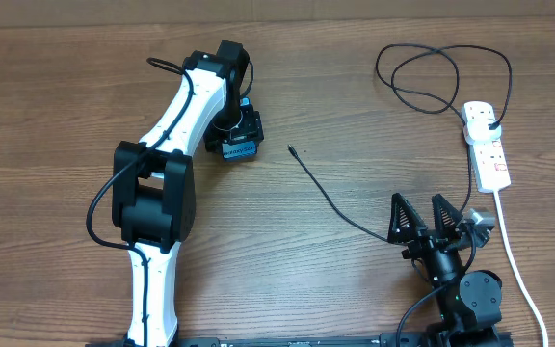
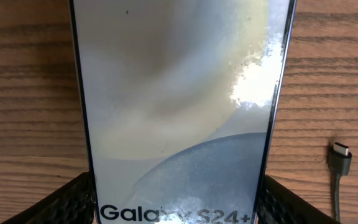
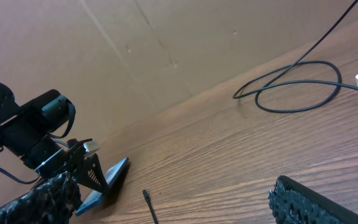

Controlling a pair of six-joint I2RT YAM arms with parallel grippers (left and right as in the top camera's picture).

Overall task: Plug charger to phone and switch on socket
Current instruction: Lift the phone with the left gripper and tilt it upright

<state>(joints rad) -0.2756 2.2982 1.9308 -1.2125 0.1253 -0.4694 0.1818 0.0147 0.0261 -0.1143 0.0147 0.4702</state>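
Observation:
The phone (image 2: pixel 179 93) fills the left wrist view, with "Galaxy S24+" near its lower end. My left gripper (image 2: pixel 176 208) is shut on it, one finger on each long edge. In the right wrist view the phone (image 3: pixel 109 179) is tilted up on one edge in that gripper (image 3: pixel 82 171). From overhead, the left gripper (image 1: pixel 239 130) hides most of the phone (image 1: pixel 243 151). The charger cable's tip (image 1: pixel 291 149) lies just right of the phone and shows in both wrist views (image 2: pixel 340 151) (image 3: pixel 146 196). Its plug (image 1: pixel 486 116) sits in the socket strip (image 1: pixel 489 154). My right gripper (image 1: pixel 422 217) is open and empty over the cable.
The black cable (image 1: pixel 340 210) runs diagonally across the table to my right gripper and loops at the back right (image 1: pixel 422 72). The strip's thick white cord (image 1: pixel 514 255) runs down the right side. A cardboard wall (image 3: pixel 166 37) stands behind the table.

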